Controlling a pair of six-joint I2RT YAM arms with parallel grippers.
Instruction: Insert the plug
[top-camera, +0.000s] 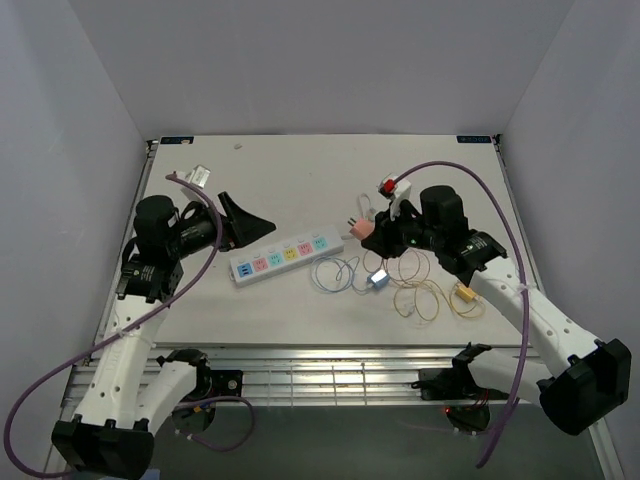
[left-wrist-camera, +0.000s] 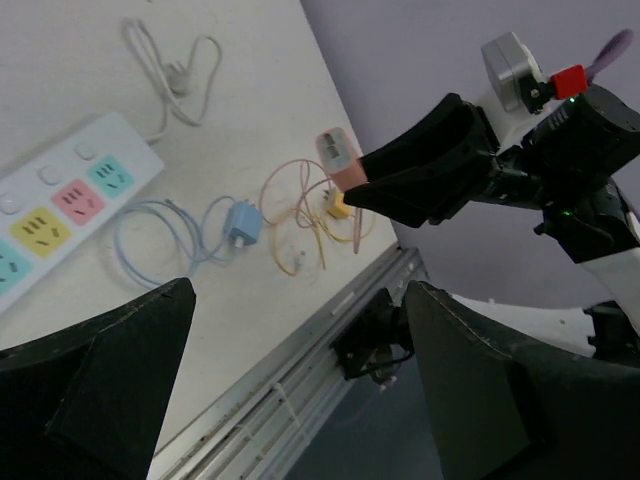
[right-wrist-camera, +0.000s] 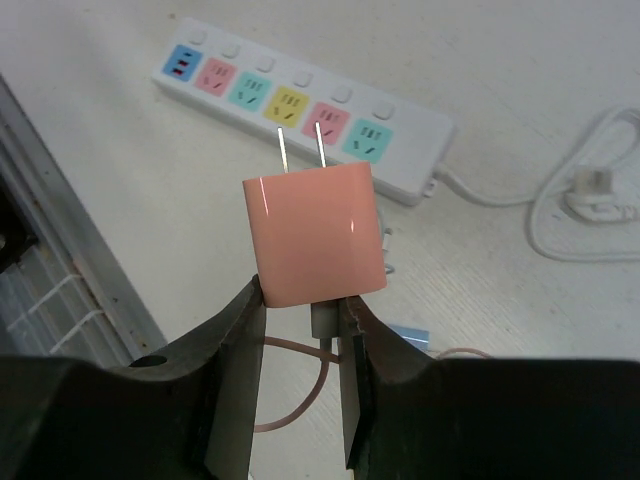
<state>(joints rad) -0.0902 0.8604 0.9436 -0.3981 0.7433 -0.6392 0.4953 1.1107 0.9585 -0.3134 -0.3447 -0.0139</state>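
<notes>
A white power strip (top-camera: 285, 257) with coloured sockets lies slanted at the table's middle; it also shows in the right wrist view (right-wrist-camera: 300, 110) and the left wrist view (left-wrist-camera: 60, 200). My right gripper (top-camera: 368, 230) (right-wrist-camera: 300, 297) is shut on a pink plug (right-wrist-camera: 315, 235) (top-camera: 360, 228) (left-wrist-camera: 338, 155). It holds the plug above the table, right of the strip's right end. The two metal prongs point towards the strip's yellow and pink sockets. Its pink cable hangs below. My left gripper (top-camera: 258, 222) (left-wrist-camera: 300, 290) is open and empty, just behind the strip's left end.
A blue plug (top-camera: 378, 279) (left-wrist-camera: 242, 222) with a looped blue cable and a yellow plug (top-camera: 465, 293) with a tan cable lie right of the strip. The strip's white cord and plug (right-wrist-camera: 600, 185) lie behind my right gripper. The metal rail (top-camera: 330, 375) borders the near edge.
</notes>
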